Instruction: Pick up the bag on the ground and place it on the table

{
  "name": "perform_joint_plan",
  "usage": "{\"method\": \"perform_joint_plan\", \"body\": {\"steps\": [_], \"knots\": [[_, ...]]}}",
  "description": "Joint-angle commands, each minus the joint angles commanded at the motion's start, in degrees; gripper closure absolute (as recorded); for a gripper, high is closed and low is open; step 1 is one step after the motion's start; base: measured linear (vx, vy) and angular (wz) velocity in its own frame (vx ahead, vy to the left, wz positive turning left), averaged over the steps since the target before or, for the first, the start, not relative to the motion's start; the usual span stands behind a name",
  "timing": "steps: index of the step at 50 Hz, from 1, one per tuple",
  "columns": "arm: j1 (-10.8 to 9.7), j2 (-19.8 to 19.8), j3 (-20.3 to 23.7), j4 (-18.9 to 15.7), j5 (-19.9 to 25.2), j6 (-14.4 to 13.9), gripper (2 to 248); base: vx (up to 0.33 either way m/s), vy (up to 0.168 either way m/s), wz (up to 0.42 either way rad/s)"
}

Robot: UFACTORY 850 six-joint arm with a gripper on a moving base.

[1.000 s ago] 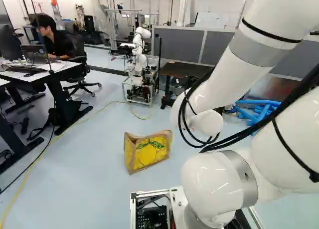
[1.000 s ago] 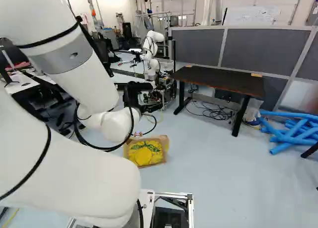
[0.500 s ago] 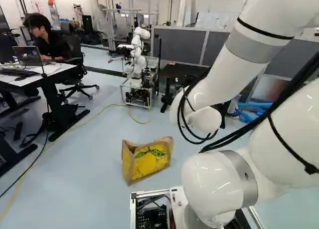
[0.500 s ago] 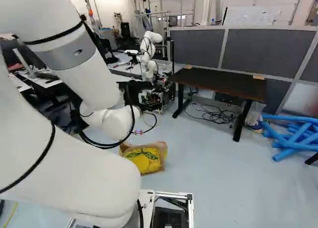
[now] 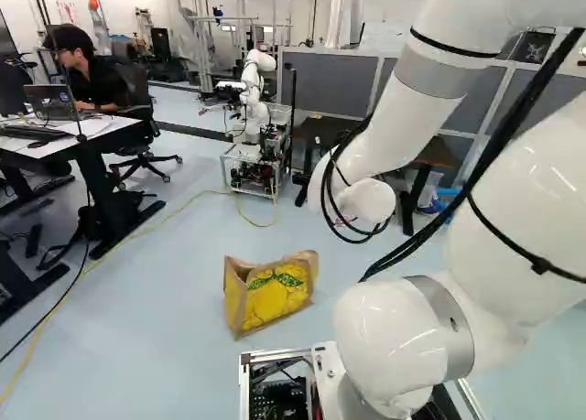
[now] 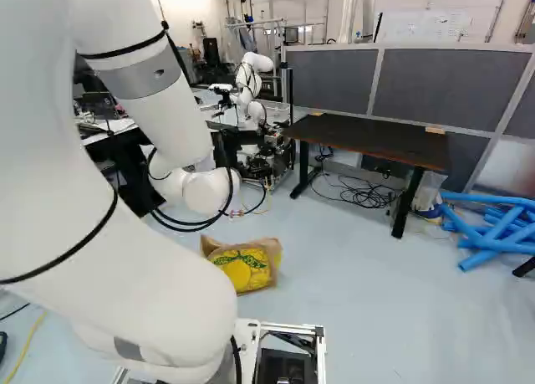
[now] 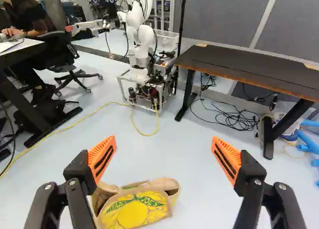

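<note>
A brown paper bag with a yellow lemon print (image 5: 275, 296) stands on the floor ahead of the base, its top open; the right base view shows the bag (image 6: 247, 267) just beyond the arm. In the wrist view my gripper (image 7: 163, 145) has its orange-padded fingers wide apart with nothing between them. The bag (image 7: 132, 209) lies below the fingertips' level, nearer one finger, which overlaps its edge. The dark-topped table (image 6: 359, 137) stands farther off, past the bag; the wrist view shows its top (image 7: 249, 72) too. Both base views hide my gripper's fingers.
Another robot (image 5: 252, 109) on a wheeled frame stands beside the table. Cables (image 7: 232, 116) lie under the table, blue tubes (image 6: 497, 233) to its right. A yellow cable (image 5: 137, 232) crosses the floor near a desk (image 5: 114, 132) at the left of the left base view.
The base moved slightly at first, shifting the scene; over the last half second it holds still. The arm has swung, its wrist staying at about the same height. The bag keeps its place on the floor.
</note>
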Motion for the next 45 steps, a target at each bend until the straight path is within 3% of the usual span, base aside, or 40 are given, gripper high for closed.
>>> {"method": "perform_joint_plan", "body": {"steps": [45], "knots": [[0.0,-21.2,-15.8,-11.5,-8.1,0.0,3,0.000,0.000,0.000]]}}
